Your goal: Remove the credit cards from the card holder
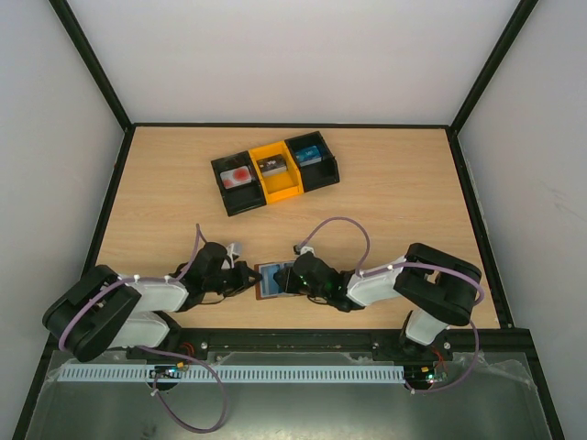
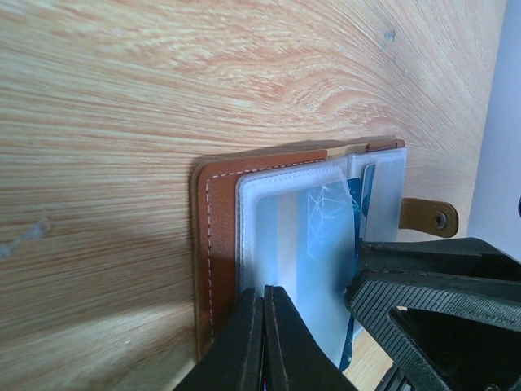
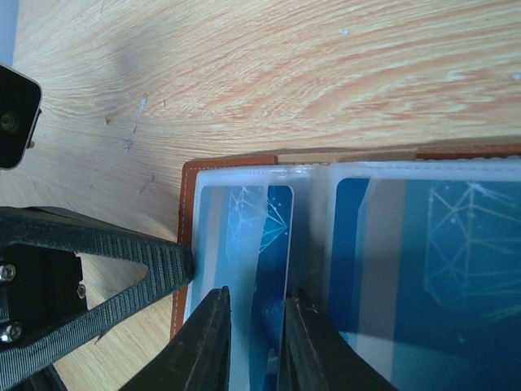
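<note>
From above, find the holder [image 1: 273, 280] open flat on the surface [image 1: 165, 202], just ahead of the left gripper [image 1: 248, 277] and under the tips of the right gripper [image 1: 295, 280], long axis running from one gripper to the other. Note the tray [image 1: 281, 194] well beyond both, something card-like in each compartment. At the left wrist, see fingers [image 2: 244, 350] pressed together on the holder's near edge, apparently pinching it; clear sleeves [image 2: 285, 220] face up, tab [image 2: 427, 216] beyond and to the right. At the right wrist, see fingers [image 3: 207, 350] a little apart astride a blue card [image 3: 275, 236]; cannot tell whether biting. Judge extraction barely begun: cards inside sleeves, long axes seemingly along those fingers.
</note>
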Robot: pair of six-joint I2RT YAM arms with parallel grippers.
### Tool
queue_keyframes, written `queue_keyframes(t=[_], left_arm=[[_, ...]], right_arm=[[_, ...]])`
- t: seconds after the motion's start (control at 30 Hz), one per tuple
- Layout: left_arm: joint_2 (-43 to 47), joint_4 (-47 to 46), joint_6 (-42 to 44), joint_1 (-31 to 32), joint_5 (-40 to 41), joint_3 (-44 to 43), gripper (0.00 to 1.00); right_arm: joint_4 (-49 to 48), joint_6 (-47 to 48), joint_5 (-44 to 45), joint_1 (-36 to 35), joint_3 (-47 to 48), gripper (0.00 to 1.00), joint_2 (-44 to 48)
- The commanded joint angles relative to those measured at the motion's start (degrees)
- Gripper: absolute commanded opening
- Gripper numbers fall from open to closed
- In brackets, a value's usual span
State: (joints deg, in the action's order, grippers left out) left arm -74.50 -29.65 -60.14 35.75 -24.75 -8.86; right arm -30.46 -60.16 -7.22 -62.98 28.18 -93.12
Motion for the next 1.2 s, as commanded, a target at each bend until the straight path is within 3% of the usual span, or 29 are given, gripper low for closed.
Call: queue_keyframes(t=[0.0,0.23,1.17], left_arm=[[-0.29,3.22,1.37,0.29,3.53,1.02,0.03],[-1.1,3.81,1.65,0.29,4.48,1.04,0.03],[-3.47,4.84,2.32,0.31,5.15,0.93,0.03]], right_arm=[[-2.37,-0.66,-0.23,0.56,-1.9,0.18,0.87],[-3.8,-0.57,-0.51,0.92,-3.0,0.02,1.76],[-8.35,-1.76,-2.44,2.5,-7.79,0.02,4.31]])
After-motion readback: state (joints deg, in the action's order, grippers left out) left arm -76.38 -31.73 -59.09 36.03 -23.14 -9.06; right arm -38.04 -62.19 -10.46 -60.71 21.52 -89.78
